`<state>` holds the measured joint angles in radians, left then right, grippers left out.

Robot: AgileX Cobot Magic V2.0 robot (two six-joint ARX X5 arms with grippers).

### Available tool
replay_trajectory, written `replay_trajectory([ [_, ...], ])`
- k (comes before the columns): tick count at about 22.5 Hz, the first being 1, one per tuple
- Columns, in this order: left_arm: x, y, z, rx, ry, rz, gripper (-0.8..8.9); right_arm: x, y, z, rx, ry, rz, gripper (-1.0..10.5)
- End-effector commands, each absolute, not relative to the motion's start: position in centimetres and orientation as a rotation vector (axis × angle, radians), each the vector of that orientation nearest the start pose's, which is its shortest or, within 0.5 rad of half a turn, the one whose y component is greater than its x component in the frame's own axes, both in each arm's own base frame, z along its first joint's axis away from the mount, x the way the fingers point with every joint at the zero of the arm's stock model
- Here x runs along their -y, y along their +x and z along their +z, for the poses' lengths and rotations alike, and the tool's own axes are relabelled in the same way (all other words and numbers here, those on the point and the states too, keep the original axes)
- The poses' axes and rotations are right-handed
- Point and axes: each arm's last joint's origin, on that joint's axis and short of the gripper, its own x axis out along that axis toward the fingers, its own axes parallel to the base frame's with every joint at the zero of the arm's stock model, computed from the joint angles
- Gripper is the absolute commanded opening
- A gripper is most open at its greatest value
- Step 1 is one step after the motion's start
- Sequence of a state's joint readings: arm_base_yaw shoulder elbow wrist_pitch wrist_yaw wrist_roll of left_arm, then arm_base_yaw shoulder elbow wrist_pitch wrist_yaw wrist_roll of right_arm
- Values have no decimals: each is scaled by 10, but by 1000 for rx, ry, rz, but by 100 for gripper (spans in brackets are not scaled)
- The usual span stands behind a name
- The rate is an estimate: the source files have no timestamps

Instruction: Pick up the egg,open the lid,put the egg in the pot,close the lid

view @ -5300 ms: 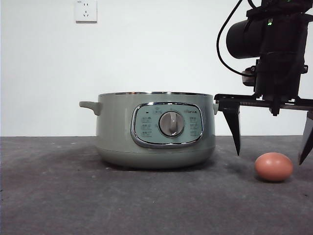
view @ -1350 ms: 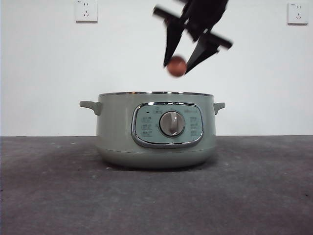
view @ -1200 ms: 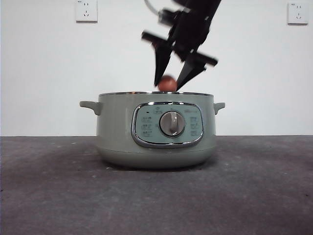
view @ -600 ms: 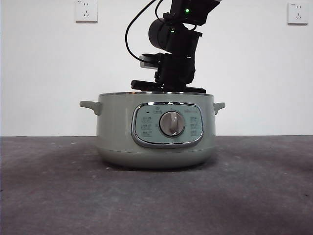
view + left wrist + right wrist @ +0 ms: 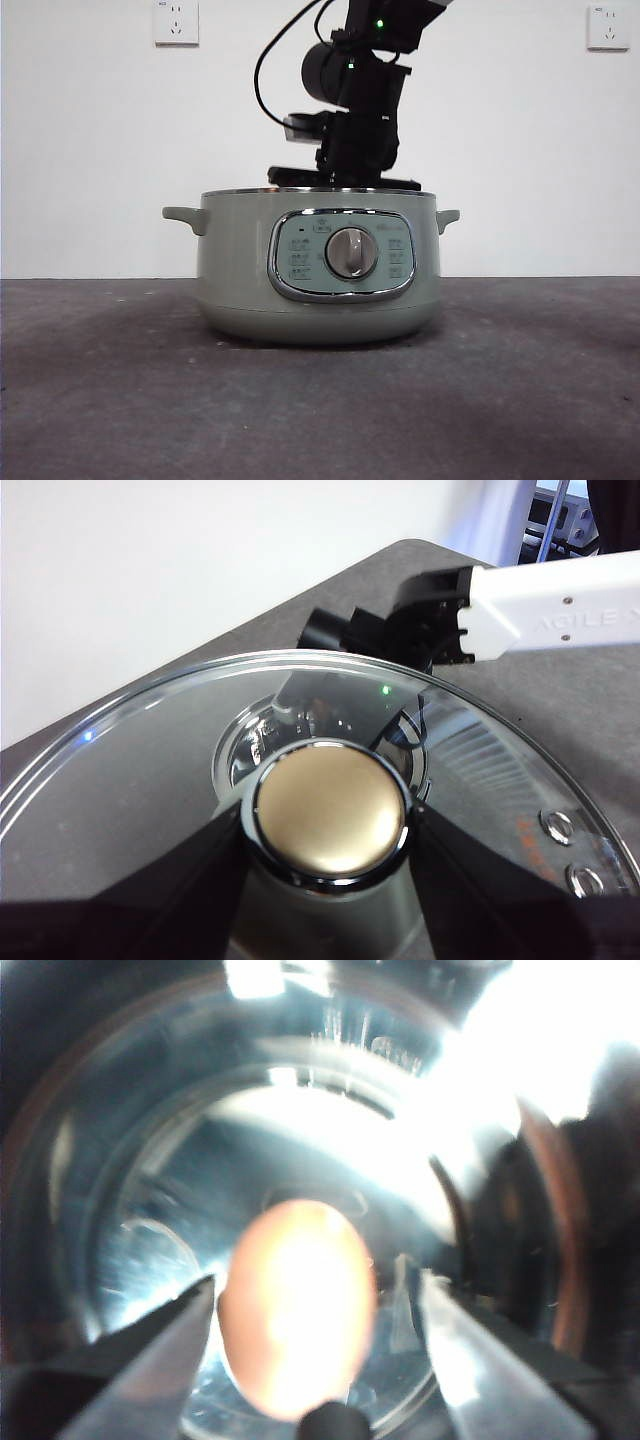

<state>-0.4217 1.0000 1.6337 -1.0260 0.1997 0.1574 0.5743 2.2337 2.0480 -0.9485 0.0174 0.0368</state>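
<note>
The sage-green pot (image 5: 320,270) stands without its lid in the middle of the table. My right arm (image 5: 355,110) reaches down into it from above, and the rim hides its jaws in the front view. In the right wrist view my right gripper (image 5: 315,1295) is open inside the shiny pot (image 5: 130,1160). The reddish-brown egg (image 5: 295,1305) lies between the jaws, with a gap on one side. My left gripper (image 5: 330,825) is shut on the knob (image 5: 330,815) of the glass lid (image 5: 150,760) and holds it up, out of the front view.
The pot sits on a dark grey tabletop (image 5: 320,410) in front of a white wall. Two wall sockets (image 5: 176,22) (image 5: 608,26) are high on that wall. The right arm's white link (image 5: 560,590) shows beyond the lid in the left wrist view.
The right gripper took the egg from the table right of the pot, carried it over the rim and lowered it inside. In the last half second the arm has barely moved.
</note>
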Motion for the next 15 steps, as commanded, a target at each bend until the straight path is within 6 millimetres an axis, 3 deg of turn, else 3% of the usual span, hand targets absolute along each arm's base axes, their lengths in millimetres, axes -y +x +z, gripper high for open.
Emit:
replay_trajectory([
  [1, 58, 114, 488, -288, 195, -648, -8, -261, 400, 259, -1085, -300, 485, 383],
  [4, 60, 119, 487, -300, 197, -648, -8, -253, 389, 328, -1015, -280, 490, 378],
  [6, 63, 125, 486, -302, 197, -649, -8, -239, 369, 385, -902, -244, 500, 378],
  [8, 66, 133, 487, -291, 195, -652, -8, -222, 343, 429, -808, -217, 508, 377],
  [15, 85, 173, 478, -318, 195, -665, -8, -161, 252, 521, -565, -188, 500, 374],
])
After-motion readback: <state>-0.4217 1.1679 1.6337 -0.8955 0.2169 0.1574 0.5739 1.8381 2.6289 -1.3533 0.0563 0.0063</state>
